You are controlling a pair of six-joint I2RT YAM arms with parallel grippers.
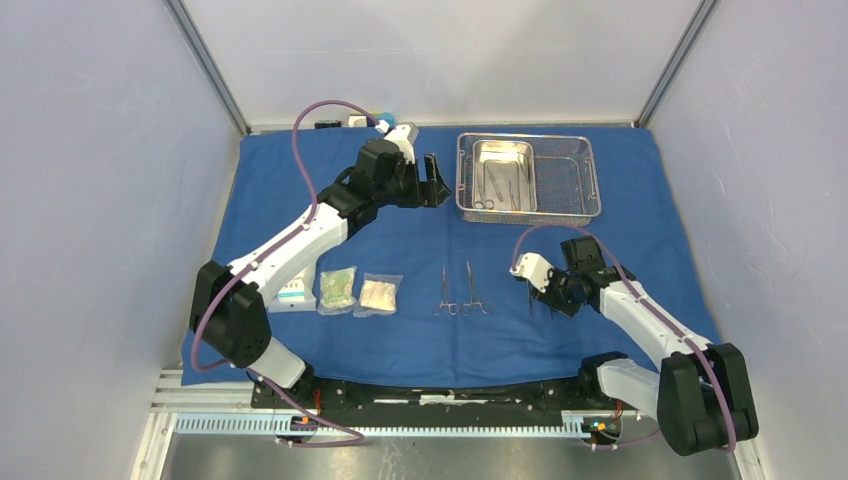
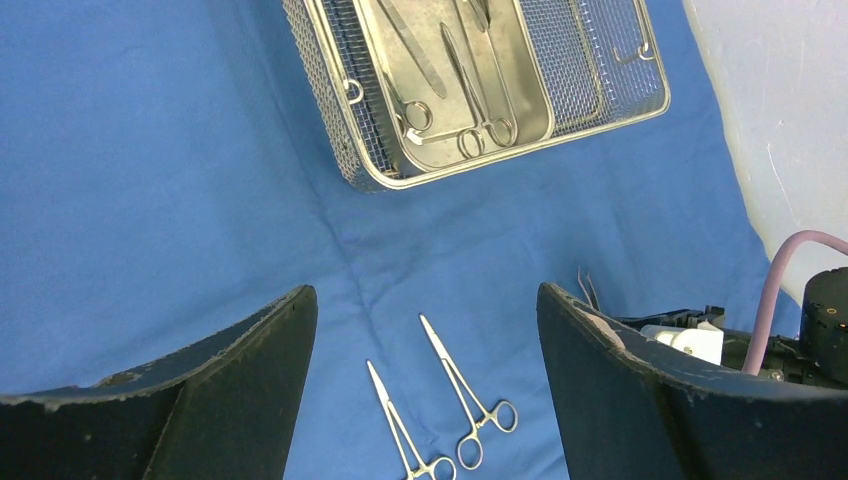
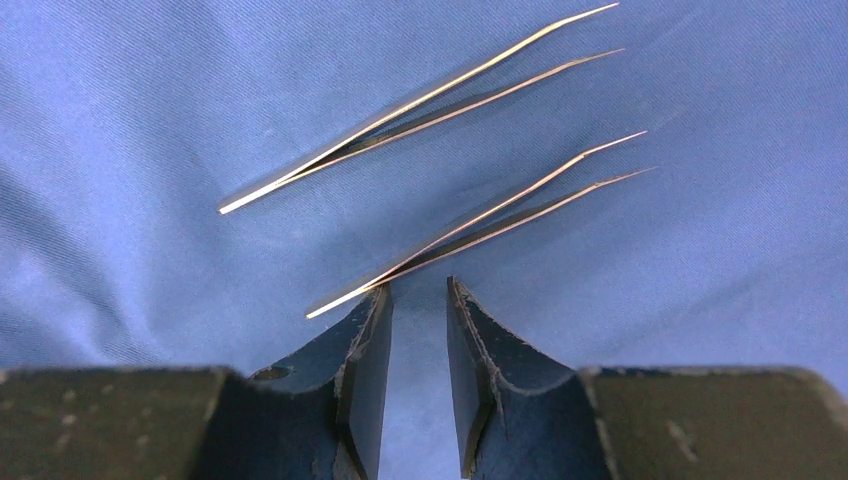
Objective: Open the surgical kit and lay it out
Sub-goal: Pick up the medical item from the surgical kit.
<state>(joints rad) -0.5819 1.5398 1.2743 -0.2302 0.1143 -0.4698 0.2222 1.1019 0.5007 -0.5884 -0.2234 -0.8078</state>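
Observation:
The blue cloth wrap [image 1: 400,230] lies spread flat over the table. At its back right stands the steel mesh tray [image 1: 590,180], and its inner pan [image 1: 503,150] holds a few slim instruments [image 2: 455,70]. Two ring-handled forceps [image 1: 446,292] [image 1: 473,290] lie side by side at the front centre. Two clear packets [image 1: 337,290] [image 1: 380,295] [image 1: 292,293] sit at the front left. My left gripper [image 2: 425,290] hangs wide open above the cloth, left of the tray, holding nothing. My right gripper [image 3: 418,287] is low over the cloth with a narrow empty gap, just short of two tweezers [image 3: 420,105] [image 3: 480,220].
White enclosure walls close in the left, right and back sides. A metal rail [image 1: 420,420] runs along the near edge between the arm bases. Small items [image 1: 355,121] sit behind the cloth's back edge. The right arm's body [image 2: 700,335] shows beside my left gripper's right finger.

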